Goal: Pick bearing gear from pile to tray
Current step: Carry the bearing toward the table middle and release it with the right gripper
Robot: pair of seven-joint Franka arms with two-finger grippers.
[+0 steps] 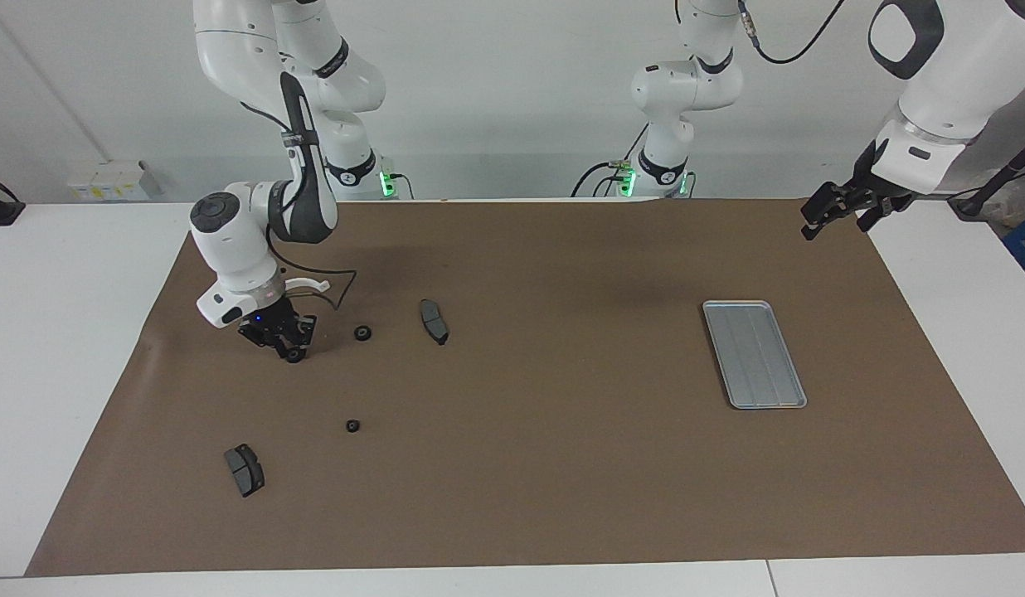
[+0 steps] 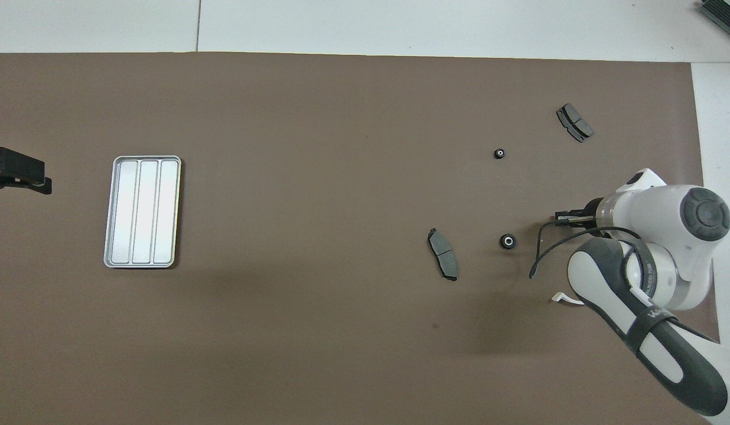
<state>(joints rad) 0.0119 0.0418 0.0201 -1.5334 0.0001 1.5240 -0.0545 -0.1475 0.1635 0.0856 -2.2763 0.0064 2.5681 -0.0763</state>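
My right gripper [image 1: 292, 351] is down on the brown mat at the right arm's end of the table, its fingers drawn in on a small black bearing gear [image 1: 294, 356]. In the overhead view only the right gripper's tip [image 2: 563, 218] shows and that gear is hidden beneath it. Two more gears of the pile lie loose: one [image 1: 362, 333] [image 2: 507, 241] close beside the gripper, another [image 1: 352, 426] [image 2: 499, 153] farther from the robots. The silver tray [image 1: 754, 354] [image 2: 143, 211] lies bare toward the left arm's end. My left gripper [image 1: 834, 217] [image 2: 16, 174] waits open over the mat's edge there.
Two dark grey curved pads lie on the mat, one [image 1: 434, 321] [image 2: 443, 262] beside the loose gear, one [image 1: 245, 469] [image 2: 574, 122] farther from the robots. A white half-ring bracket [image 1: 305, 284] [image 2: 566, 298] lies by the right wrist, whose black cable [image 1: 338, 286] loops above the mat.
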